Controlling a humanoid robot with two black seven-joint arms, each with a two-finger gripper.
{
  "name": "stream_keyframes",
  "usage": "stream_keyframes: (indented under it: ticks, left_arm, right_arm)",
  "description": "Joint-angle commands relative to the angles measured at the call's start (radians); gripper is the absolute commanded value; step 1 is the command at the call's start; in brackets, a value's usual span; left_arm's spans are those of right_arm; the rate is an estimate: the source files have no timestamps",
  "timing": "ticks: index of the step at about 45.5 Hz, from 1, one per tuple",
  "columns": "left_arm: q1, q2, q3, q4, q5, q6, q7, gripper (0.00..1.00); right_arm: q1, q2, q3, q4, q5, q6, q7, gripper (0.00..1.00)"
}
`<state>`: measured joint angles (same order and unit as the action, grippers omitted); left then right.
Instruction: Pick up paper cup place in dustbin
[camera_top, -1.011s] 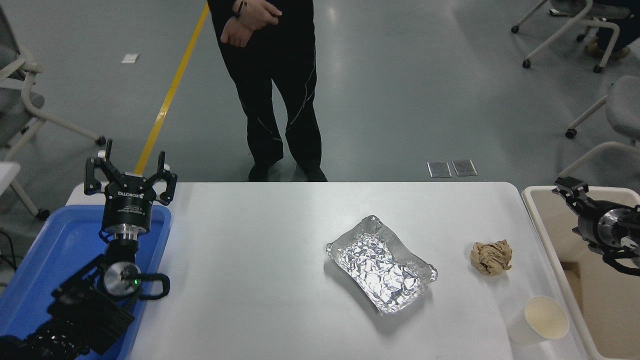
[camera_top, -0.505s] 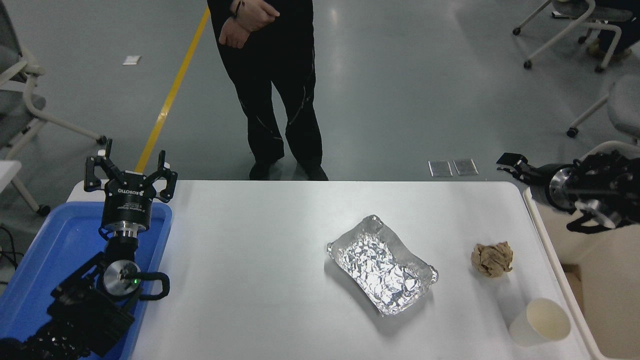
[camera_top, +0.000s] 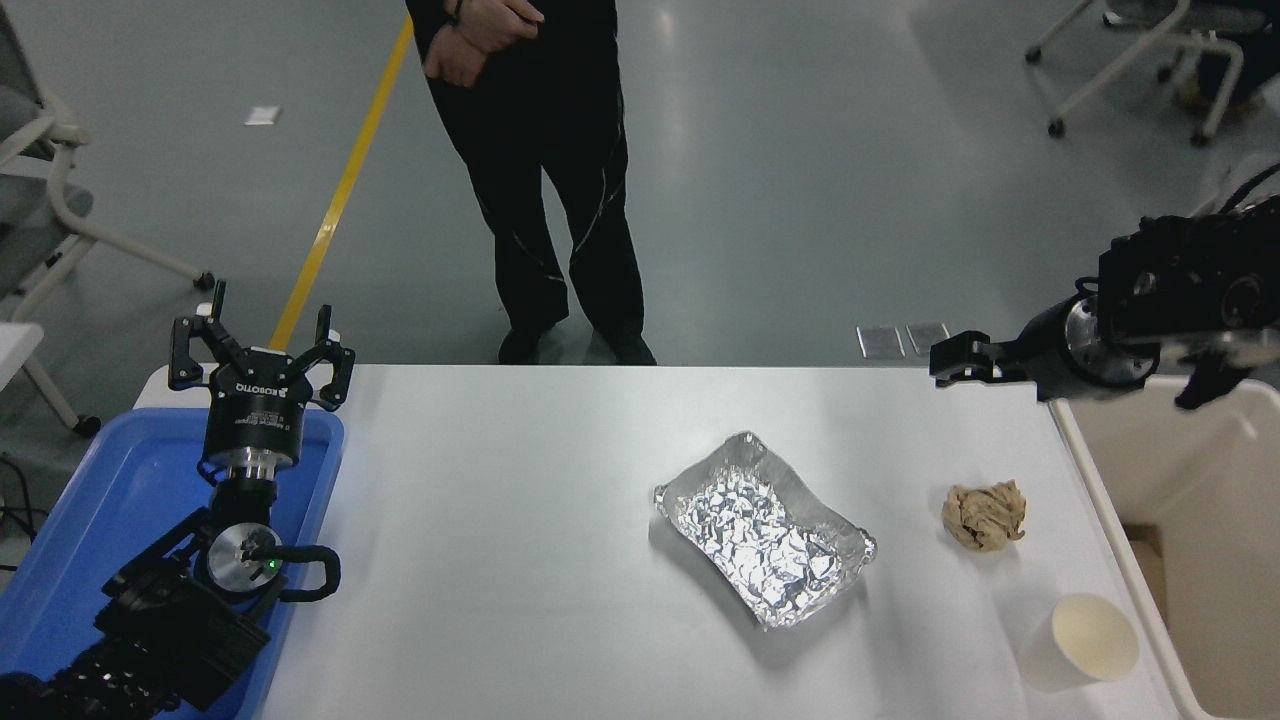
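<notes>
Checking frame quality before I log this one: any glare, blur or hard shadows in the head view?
Head view: sharp overall. Strong glare on the foil tray, and a bright sheen on the white table. The paper cup and the crumpled brown paper ball cast only soft shadows. The right tool looks slightly blurred.

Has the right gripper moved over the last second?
Yes. The right gripper has risen from above the dustbin and swung left; it now sits over the table's far right corner, well beyond the paper cup.
</notes>
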<state>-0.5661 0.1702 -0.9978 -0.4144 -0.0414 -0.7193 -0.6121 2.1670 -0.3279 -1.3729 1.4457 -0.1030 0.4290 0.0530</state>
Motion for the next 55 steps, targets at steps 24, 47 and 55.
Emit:
stream_keyframes:
  ticks: [24,47,55]
  left_arm:
    - [0.0,0.0,-0.001,0.0,0.0,0.0,0.0,0.99]
    - [0.0,0.0,-0.001,0.0,0.0,0.0,0.0,0.99]
    - [0.0,0.0,-0.001,0.0,0.0,0.0,-0.001,0.99]
  right_arm:
    - [0.261,-0.066,-0.049,0.102,-0.012,0.332,-0.002,1.0]
    - [0.048,-0.299,-0.107,0.101,-0.026,0.168,-0.005,1.0]
    - [-0.104,-0.411,-0.107,0.097,-0.032,0.041,-0.005,1.0]
